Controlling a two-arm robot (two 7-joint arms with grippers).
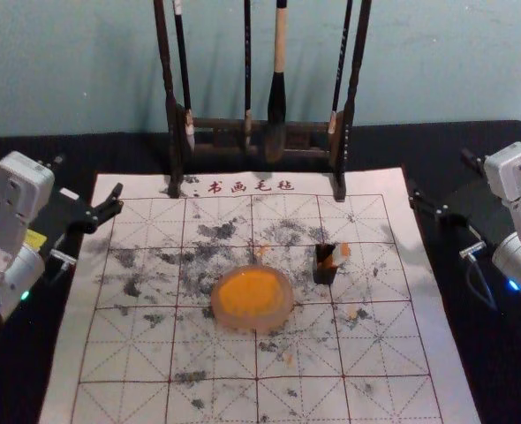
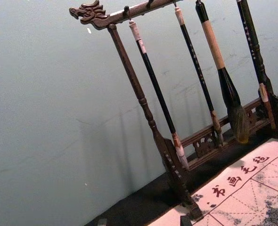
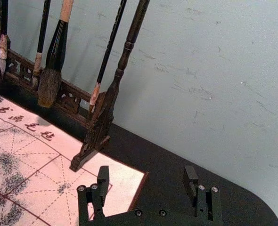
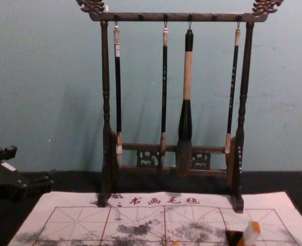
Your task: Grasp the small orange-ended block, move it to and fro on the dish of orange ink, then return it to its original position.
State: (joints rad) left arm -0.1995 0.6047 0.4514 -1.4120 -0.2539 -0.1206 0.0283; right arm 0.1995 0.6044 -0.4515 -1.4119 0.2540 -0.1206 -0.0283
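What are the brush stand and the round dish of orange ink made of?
The dark brown, carved brush stand looks like stained or lacquered wood: turned posts, dragon-like ends and a faint sheen suggest it. The round, pale dish seems smooth and somewhat translucent, its rim tinged pinkish orange; that points to plastic, though glass is possible.

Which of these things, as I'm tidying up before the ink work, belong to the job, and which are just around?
For the job:
- orange-ended block
- dish of orange ink
- possibly the dark piece next to the block, perhaps its holder

Just around:
- brush rack
- four hanging brushes
- grid-printed mat under the dish
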